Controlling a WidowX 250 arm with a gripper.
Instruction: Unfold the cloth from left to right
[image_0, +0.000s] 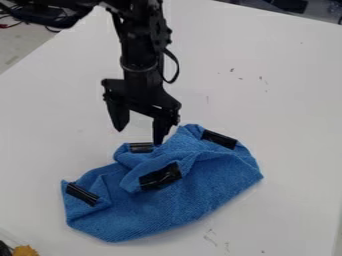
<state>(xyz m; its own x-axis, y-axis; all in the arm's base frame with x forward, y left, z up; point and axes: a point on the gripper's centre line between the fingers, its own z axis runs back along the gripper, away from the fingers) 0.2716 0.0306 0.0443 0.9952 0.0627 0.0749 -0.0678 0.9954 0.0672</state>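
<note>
The black gripper (139, 134) hangs over the upper edge of the cloth, its two fingers spread apart with nothing between them. Its right fingertip is close to a strip of black tape at the cloth's top edge; whether it touches, I cannot tell. The left finger is above bare table, up and left of the fabric. The blue cloth (171, 205) lies crumpled and partly folded, with black tape pieces at its left corner, top edge, middle fold and upper right. Folded layers bunch up around its middle and upper part.
A white table (280, 100) carries the cloth, with small dark marks at the upper right and near the bottom. An orange-yellow object (25, 251) and something black sit at the bottom left corner. Cables lie beyond the table at the upper left.
</note>
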